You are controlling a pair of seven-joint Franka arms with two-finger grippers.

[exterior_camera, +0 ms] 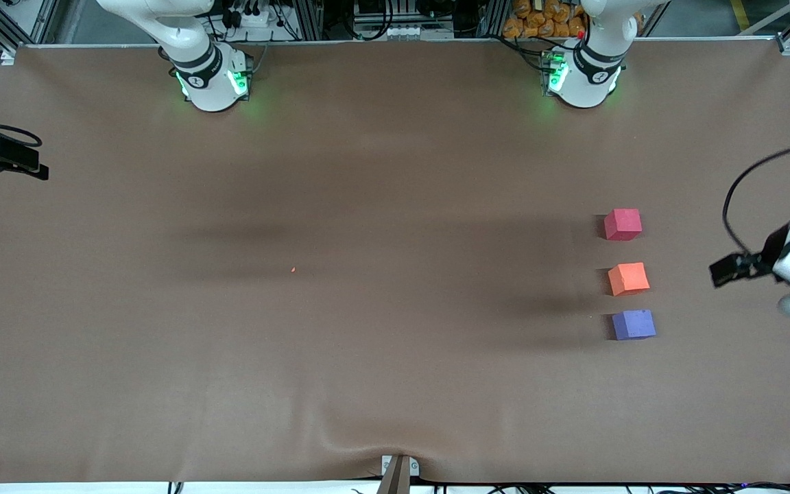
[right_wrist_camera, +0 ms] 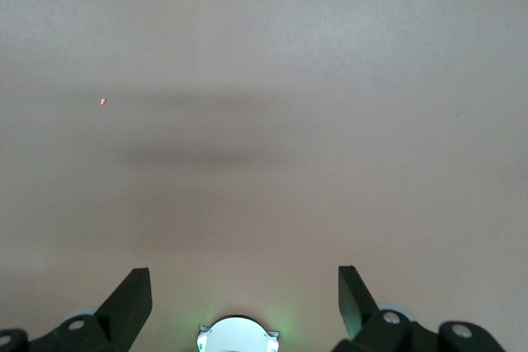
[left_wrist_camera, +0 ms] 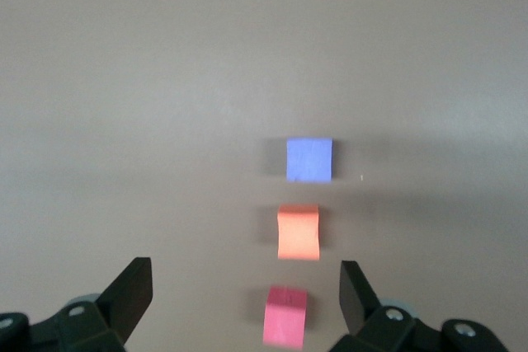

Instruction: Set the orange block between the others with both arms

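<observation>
Toward the left arm's end of the bench [exterior_camera: 367, 357], three foam cubes sit in a short row running from farther to nearer the front camera. The orange block [exterior_camera: 628, 278] is the middle one: the red-pink cube [exterior_camera: 623, 224] lies farther from that camera and the purple-blue cube [exterior_camera: 633, 324] nearer, each a little apart from the orange block and none touching. All three rest flat on the brown cover.

Up in the air near the bench's edge at that same end, the left gripper [left_wrist_camera: 246, 293] hangs released, its two black fingers [left_wrist_camera: 132, 290] spread wide with nothing between them; its wrist view looks down on the whole row. The right gripper [right_wrist_camera: 244, 293] is likewise released and empty, held over bare cover at the right arm's end of the bench. A tiny orange speck [exterior_camera: 293, 269] lies on the cover near the bench's middle.
</observation>
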